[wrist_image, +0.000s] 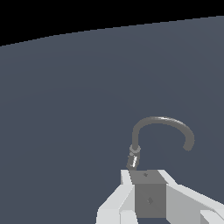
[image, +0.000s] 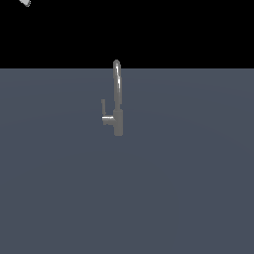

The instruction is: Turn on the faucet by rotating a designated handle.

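Observation:
The faucet (image: 118, 116) stands upright in the middle of the grey floor, a thin arched spout rising from a short cylindrical body. Its handle (image: 107, 119) is a short stub pointing to the exterior view's left, with a thin tip bent upward. In the wrist view the faucet's arched spout (wrist_image: 159, 122) curves just beyond my gripper (wrist_image: 148, 178), whose white and grey fingers fill the frame's lower edge. The handle is hidden there. The gripper is far from the faucet, and I cannot tell how its jaws stand.
A flat grey floor (image: 188, 188) spreads all around the faucet, under a black background. A small white bit of the arm (image: 25, 2) shows at the exterior view's top left corner.

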Controlling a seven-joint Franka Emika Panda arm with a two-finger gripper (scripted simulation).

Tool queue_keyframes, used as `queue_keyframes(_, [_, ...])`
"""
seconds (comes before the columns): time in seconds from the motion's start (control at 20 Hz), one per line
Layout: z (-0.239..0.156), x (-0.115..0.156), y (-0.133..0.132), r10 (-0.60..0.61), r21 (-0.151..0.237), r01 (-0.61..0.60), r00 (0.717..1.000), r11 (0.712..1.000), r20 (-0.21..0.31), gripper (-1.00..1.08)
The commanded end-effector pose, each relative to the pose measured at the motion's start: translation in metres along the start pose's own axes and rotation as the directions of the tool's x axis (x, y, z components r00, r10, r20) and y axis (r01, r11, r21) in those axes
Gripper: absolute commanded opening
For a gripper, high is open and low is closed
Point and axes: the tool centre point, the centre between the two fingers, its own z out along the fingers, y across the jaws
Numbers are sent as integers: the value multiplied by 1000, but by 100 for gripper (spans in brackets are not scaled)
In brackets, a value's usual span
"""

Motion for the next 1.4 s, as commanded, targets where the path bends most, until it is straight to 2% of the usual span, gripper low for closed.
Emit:
queue_keyframes(0.0, [42, -16, -11, 29, -41, -29, 1000, 999, 1, -100])
queue_keyframes(0.2, [115, -40, -20, 80, -113, -79, 997, 990, 4, -100])
queue_keyframes(0.45, [202, -66, -18, 143, -200, -138, 990, 970, 10, -100])
queue_keyframes(0.75, [276, -87, -5, 201, -278, -189, 979, 942, 16, -100])
queue_keyframes(1.05, [313, -98, 5, 233, -319, -215, 972, 923, 18, -100])
queue_keyframes(1.35, [318, -99, 7, 237, -324, -219, 971, 921, 18, -100])
